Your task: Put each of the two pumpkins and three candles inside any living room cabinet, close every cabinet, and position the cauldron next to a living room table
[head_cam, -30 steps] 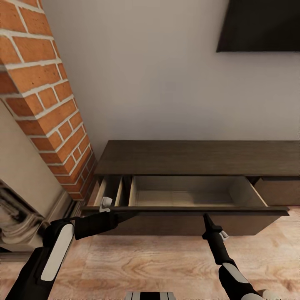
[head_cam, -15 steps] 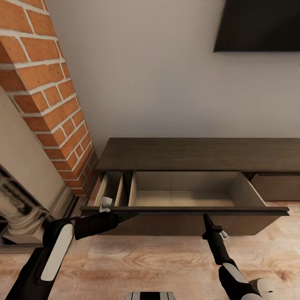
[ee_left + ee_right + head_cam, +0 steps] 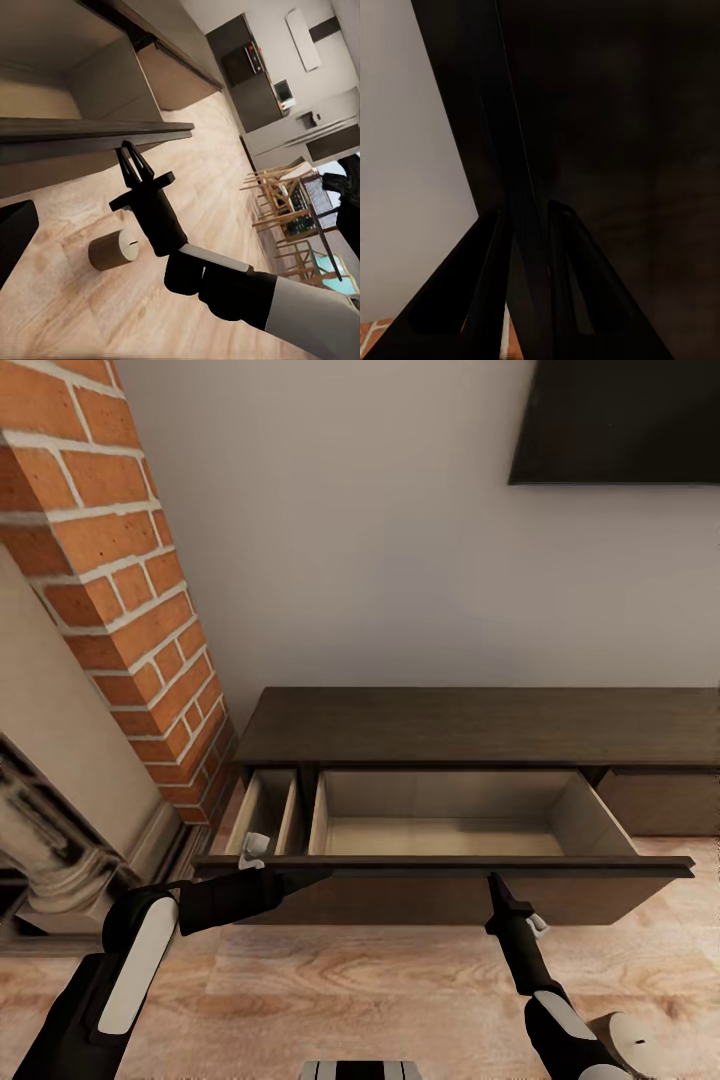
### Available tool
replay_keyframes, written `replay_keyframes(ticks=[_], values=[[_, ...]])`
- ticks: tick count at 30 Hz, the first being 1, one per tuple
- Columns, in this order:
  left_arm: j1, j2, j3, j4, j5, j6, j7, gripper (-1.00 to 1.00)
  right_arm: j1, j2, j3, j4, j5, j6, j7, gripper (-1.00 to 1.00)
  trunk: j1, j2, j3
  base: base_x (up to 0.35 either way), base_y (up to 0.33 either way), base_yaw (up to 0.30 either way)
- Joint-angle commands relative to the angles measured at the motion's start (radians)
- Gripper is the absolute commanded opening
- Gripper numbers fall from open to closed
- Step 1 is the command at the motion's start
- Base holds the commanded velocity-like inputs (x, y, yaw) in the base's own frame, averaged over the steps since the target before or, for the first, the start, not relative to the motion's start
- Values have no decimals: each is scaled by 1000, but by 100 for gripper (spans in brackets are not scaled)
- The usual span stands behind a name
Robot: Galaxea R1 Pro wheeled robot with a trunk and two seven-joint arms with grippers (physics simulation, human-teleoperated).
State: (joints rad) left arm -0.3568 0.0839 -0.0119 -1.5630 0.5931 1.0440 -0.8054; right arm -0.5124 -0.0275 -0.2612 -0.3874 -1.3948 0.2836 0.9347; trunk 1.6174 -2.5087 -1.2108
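Note:
The long dark-brown cabinet [image 3: 480, 725] stands against the wall with its wide drawer [image 3: 440, 838] pulled out, tan inside and bare. My right gripper [image 3: 493, 880] points up at the drawer front [image 3: 600, 868]. In the right wrist view the right gripper [image 3: 529, 225] has its fingers close together around the front's dark edge. My left gripper [image 3: 305, 878] lies along the same front further left, and one of its fingers [image 3: 15, 240] sits at the front's edge. In the left wrist view a grey-brown candle [image 3: 114, 250] lies on the floor below the right gripper [image 3: 130, 154].
A brick chimney [image 3: 110, 560] and a stone fireplace column [image 3: 60, 860] stand close on the left. A dark screen [image 3: 620, 420] hangs on the wall above. A second cabinet section [image 3: 660, 805] continues right. Wooden chairs [image 3: 292, 210] stand far off.
The cabinet body and wall have drawn away while the drawer front stayed at my grippers, so the drawer stands further out. The whole view has shifted back.

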Motion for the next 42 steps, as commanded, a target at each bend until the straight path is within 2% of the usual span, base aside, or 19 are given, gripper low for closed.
replay_keyframes(ticks=[1, 26, 27, 42], values=[[-1, 0, 0, 0, -1, 3, -3, 100, 0, 0, 1, 11, -4, 5, 1, -100, 0, 0, -1, -86, 0, 0], [-1, 0, 0, 0, -1, 3, -3, 100, 0, 0, 0, 12, -4, 5, 1, -100, 0, 0, -1, -51, 0, 0], [-1, 0, 0, 0, -1, 3, -3, 100, 0, 0, 0, 12, -4, 5, 1, 100, 0, 0, -1, -6, 0, 0], [-1, 0, -1, 0, -1, 3, -3, 100, 0, 0, 1, 12, -5, 5, 0, 100, 0, 0, -1, -51, 0, 0]])
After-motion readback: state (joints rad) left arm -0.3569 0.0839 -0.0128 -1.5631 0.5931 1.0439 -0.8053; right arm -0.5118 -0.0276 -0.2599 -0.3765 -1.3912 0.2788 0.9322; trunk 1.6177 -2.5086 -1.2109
